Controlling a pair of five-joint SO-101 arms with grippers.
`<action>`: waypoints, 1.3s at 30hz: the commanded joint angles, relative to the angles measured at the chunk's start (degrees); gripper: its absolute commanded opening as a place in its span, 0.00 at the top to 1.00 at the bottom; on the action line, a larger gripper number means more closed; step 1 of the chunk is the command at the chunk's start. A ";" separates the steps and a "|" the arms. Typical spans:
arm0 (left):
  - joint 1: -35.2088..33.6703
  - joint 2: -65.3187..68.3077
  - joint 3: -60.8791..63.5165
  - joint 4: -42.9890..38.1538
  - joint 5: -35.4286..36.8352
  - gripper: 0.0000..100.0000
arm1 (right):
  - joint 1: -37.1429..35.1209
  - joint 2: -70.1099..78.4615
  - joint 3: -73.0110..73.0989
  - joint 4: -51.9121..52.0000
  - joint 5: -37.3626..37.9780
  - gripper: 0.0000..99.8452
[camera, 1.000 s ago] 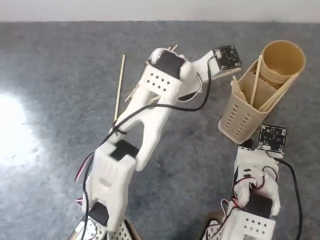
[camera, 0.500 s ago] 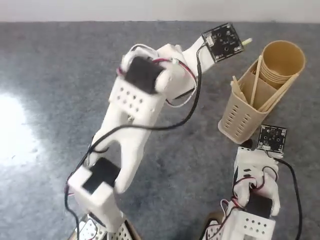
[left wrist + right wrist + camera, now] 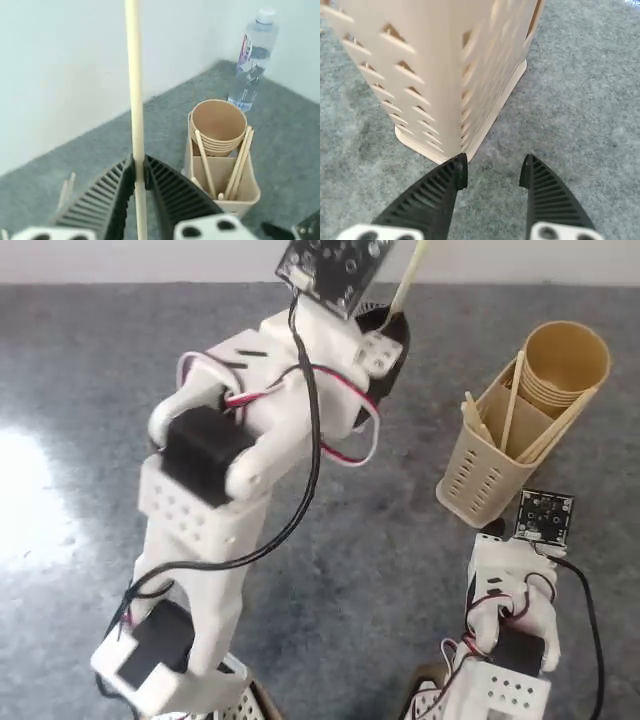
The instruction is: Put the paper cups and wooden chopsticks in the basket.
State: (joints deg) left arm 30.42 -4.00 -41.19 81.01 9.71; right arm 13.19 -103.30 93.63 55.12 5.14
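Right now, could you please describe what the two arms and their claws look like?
Both the left arm and right arm are white shells with rows of holes, black motor blocks at the joints, and black, red and white cables. A dark square circuit board sits at each wrist. The left claw and right claw have black ribbed fingers tapering to points on white bases.

White printed arm shells (image 3: 215, 590), rows of small holes; black servo blocks (image 3: 205, 445); thin red, white, black cables (image 3: 313, 415); black camera boards (image 3: 545, 515); end effector fingers (image 3: 432, 197) black, ribbed.
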 commanded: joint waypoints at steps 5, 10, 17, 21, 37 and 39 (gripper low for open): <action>5.45 -7.03 3.65 -11.25 9.49 0.99 | -0.48 -0.75 0.26 -1.54 -0.62 0.82; 12.57 -13.98 22.37 -26.81 9.32 0.99 | -0.48 -0.75 0.62 -2.15 -0.62 0.82; 13.98 -22.51 53.76 -54.24 9.14 0.99 | -0.48 -0.75 0.62 -2.15 -0.62 0.82; 13.89 -22.15 59.56 -66.29 2.29 0.99 | -0.48 -0.75 0.62 -2.15 -0.62 0.82; 14.51 -2.02 53.49 -78.95 -2.81 0.99 | -0.57 -0.75 0.62 -2.15 -0.62 0.82; 14.77 -1.14 51.12 -78.68 -3.87 0.99 | -1.54 -0.75 0.70 -2.15 -0.53 0.82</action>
State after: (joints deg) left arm 44.66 -5.41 14.90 3.30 8.31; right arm 13.10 -103.30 94.68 54.24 5.14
